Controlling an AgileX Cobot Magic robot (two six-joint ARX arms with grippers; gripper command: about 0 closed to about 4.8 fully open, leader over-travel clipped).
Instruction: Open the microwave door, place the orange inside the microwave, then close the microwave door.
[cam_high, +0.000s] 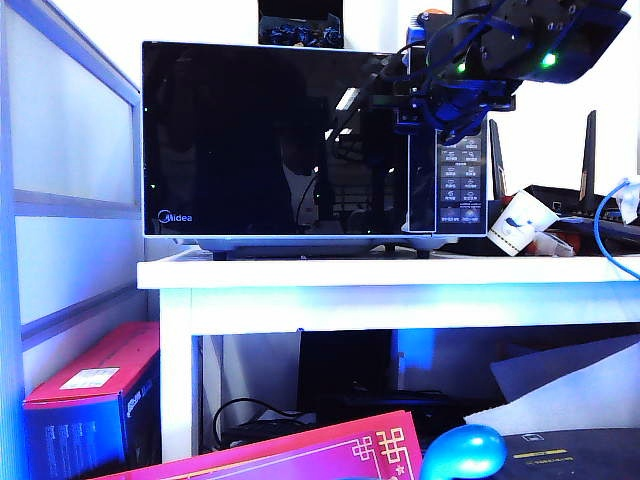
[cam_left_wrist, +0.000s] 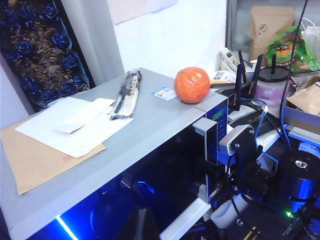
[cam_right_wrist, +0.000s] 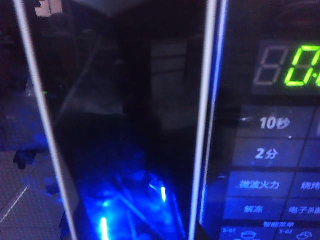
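Observation:
The microwave stands on a white table. Its black glass door looks closed against the button panel. The orange rests on the microwave's grey top, near the front right corner above the green display. My right gripper reaches in from the upper right and is clamped on the tall door handle, high up; its fingers are hidden in the right wrist view, which is filled by the door glass. My left gripper hovers above the front of the microwave, its dark fingers together and holding nothing.
Papers and a black wrapped item lie on the microwave top. A tipped white paper cup and a router with antennas sit right of the oven. A red box stands beside the table leg.

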